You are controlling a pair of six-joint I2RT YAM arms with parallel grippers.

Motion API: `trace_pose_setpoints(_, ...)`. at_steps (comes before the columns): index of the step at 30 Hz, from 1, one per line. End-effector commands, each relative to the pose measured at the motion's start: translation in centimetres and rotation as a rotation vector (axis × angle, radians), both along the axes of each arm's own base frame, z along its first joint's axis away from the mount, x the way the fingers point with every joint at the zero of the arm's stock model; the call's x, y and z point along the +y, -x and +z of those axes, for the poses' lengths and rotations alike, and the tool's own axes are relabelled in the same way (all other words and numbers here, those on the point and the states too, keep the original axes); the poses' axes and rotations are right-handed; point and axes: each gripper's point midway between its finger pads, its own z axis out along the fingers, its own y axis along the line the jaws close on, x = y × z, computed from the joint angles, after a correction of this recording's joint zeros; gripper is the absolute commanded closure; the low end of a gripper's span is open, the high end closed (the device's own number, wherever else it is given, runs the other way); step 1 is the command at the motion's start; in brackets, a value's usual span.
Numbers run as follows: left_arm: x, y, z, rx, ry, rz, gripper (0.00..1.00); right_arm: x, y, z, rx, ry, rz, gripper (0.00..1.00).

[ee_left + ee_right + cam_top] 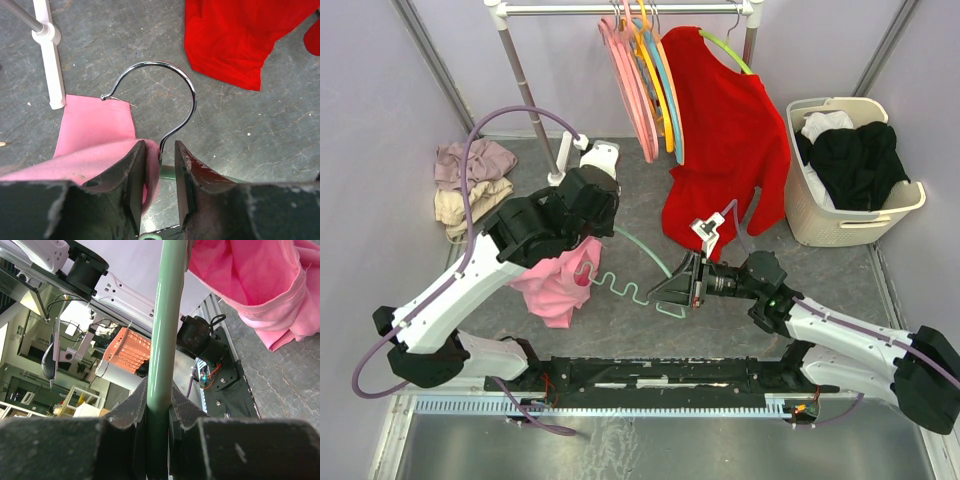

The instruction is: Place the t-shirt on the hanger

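The pink t-shirt (552,285) hangs bunched under my left gripper (588,240), over the left end of the mint-green hanger (625,290), which is held above the floor. In the left wrist view, the jaws of my left gripper (159,146) stand apart around the stem of the metal hook (185,90). T-shirt fabric (95,130) lies against the left finger, with a gap to the right finger. My right gripper (665,288) is shut on the hanger's right end. In the right wrist view my right gripper (159,390) clamps the green bar (167,315), with the t-shirt (250,275) beyond.
A red shirt (730,130) hangs on a lime hanger from the rack at the back, beside several pink hangers (630,90). A beige laundry basket (800,205) with clothes stands at the right. A clothes pile (470,185) lies at the left. The rack's white foot (50,60) is near the left gripper.
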Motion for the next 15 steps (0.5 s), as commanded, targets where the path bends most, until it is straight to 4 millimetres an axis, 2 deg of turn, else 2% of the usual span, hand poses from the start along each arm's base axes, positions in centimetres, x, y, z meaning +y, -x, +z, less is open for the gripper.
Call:
trace_pose_setpoints(1, -0.98, -0.38, 0.14, -0.03, -0.001, -0.043, 0.66, -0.21, 1.01, 8.1, -0.234, -0.214, 0.021, 0.98)
trace_pose_setpoints(9, -1.18, -0.65, 0.25, -0.042, 0.003, -0.043, 0.86, -0.01, 1.16, 8.13, -0.243, -0.206, 0.028, 0.98)
trace_pose_setpoints(15, -1.97, -0.75, 0.41, -0.062, 0.032, -0.076, 0.97, -0.05, 1.28, 7.62, -0.243, -0.185, 0.025, 0.98)
